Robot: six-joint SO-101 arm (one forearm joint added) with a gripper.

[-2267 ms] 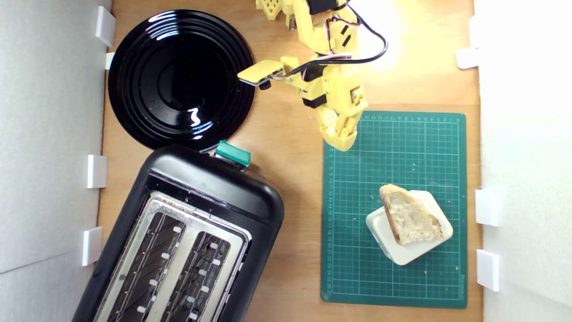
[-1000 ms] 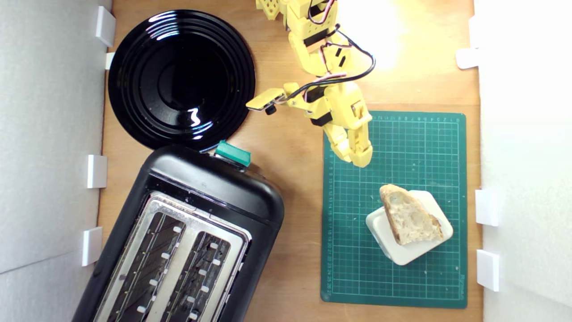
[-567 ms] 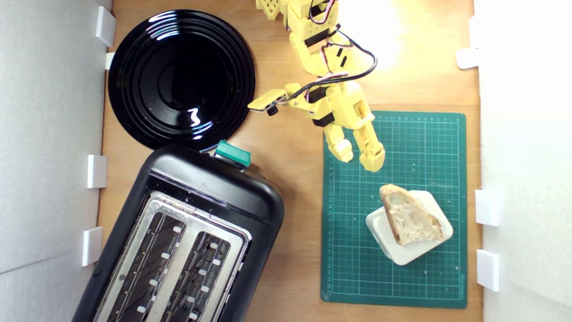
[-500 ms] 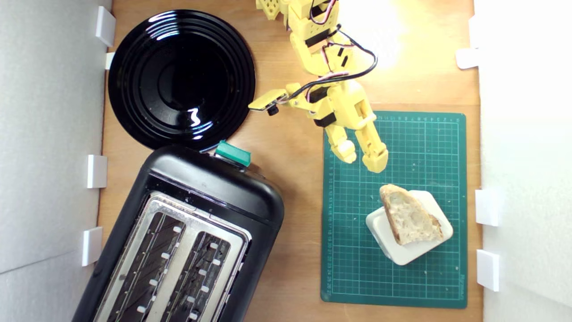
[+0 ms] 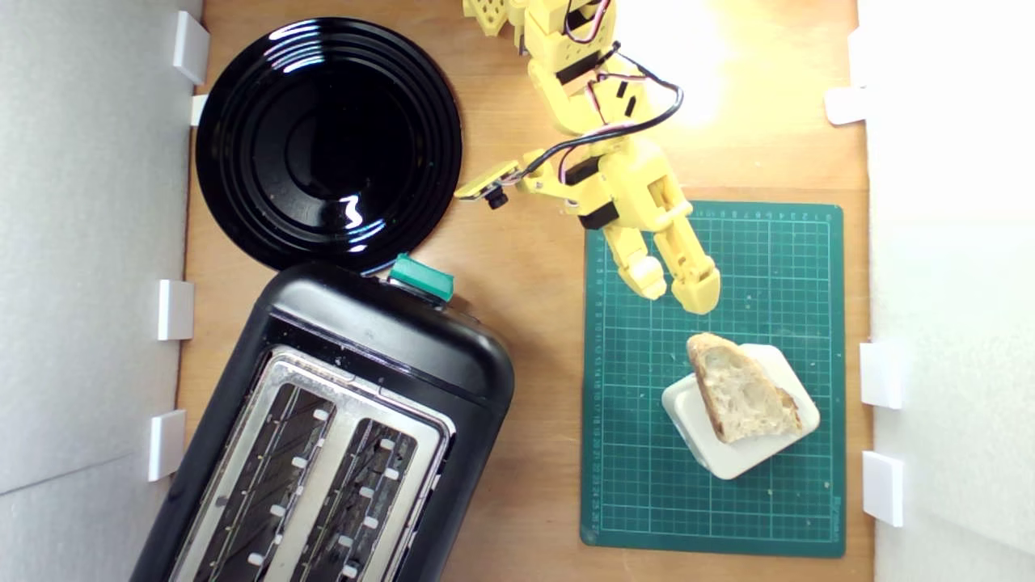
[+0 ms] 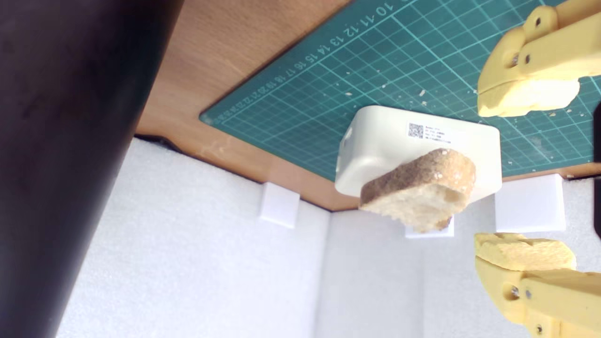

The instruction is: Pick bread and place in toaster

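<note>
In the exterior view, white foam walls [image 5: 89,242] line the nine o'clock side of the wooden surface [image 5: 534,339]. A glossy black plate [image 5: 327,141] sits at eleven o'clock, its rim just beside the toaster [image 5: 340,428], which fills seven o'clock with both slots bare. Toward three o'clock lies a green cutting mat [image 5: 711,501]. The yellow arm's gripper [image 5: 683,291] hangs over the mat's twelve o'clock end, jaws apart and holding nothing. The bread [image 5: 740,392] rests on a white block [image 5: 728,453] near four o'clock, apart from the jaws, nothing between them.
</note>
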